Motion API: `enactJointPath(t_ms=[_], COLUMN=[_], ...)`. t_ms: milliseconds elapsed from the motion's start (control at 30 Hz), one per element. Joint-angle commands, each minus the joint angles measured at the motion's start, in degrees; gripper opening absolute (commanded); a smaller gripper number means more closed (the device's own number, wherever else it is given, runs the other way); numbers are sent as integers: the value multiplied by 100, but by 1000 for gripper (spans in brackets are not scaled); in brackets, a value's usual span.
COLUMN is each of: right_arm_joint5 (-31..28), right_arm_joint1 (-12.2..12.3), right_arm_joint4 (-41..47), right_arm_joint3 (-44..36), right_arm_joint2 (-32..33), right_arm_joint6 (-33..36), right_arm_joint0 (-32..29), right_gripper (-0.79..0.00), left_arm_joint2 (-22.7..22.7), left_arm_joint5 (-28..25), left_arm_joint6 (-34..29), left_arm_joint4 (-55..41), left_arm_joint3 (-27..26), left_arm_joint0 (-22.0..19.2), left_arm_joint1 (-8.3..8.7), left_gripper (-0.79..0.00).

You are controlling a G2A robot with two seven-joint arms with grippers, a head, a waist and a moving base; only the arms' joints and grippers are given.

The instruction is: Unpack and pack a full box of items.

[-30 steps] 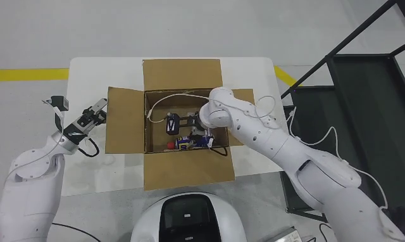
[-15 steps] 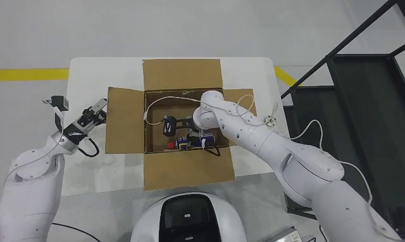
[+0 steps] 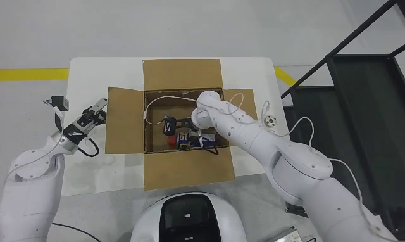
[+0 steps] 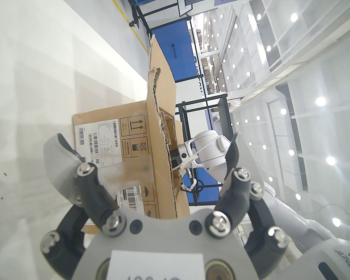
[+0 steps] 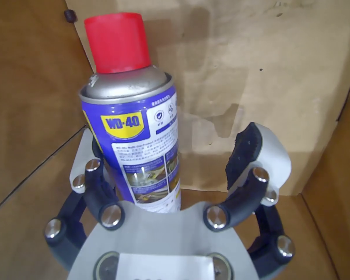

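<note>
An open cardboard box sits in the middle of the white table. Inside it is a blue spray can with a red cap. My right gripper is down in the box, open. In the right wrist view the spray can lies between the fingers of the right gripper, against one finger and clear of the padded one. The box floor is right behind it. My left gripper hangs open over the table left of the box. The left gripper faces the box side.
The box's four flaps are folded outward over the table. A white cable loops across the box opening. A black metal frame stands to the right of the table. A yellow line marks the floor.
My right arm has shifted a little to the left inside the box, toward the spray can. The left arm has kept still.
</note>
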Motion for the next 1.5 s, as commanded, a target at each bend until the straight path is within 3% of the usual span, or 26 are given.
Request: enactJointPath(t_ms=[0,33,367,733,1000,1200,1367,1467], right_arm_joint5=[4,-5,136,479,640,552,261,-1], right_arm_joint1=[-61,-90,-253,-68,353,869,1368,1646], right_arm_joint4=[-31,-21,-157,-534,-806,-1185,-1781,-2313], right_arm_joint3=[116,157,383,-70,-1118,-2408,-3727,-4547], right_arm_joint2=[-24,-26,-2,243,677,1318,2120,2665], right_arm_joint6=[-4,-13,-127,-379,-304,-357,-912,-1630], right_arm_joint0=[32,47,201,218,-64,-590,-1366,-1967], right_gripper=[-733,-785,-785,-785,-785,-785,-785,-785], left_arm_joint2=[0,0,0,0,0,0,0,0], left_arm_joint5=[0,0,0,0,0,0,0,0], left_arm_joint6=[0,0,0,0,0,0,0,0], left_arm_joint4=[0,0,0,0,0,0,0,0], left_arm_joint3=[0,0,0,0,0,0,0,0], left_arm_joint0=[0,0,0,0,0,0,0,0], left_arm_joint1=[0,0,0,0,0,0,0,0], left_gripper=[0,0,0,0,0,0,0,0])
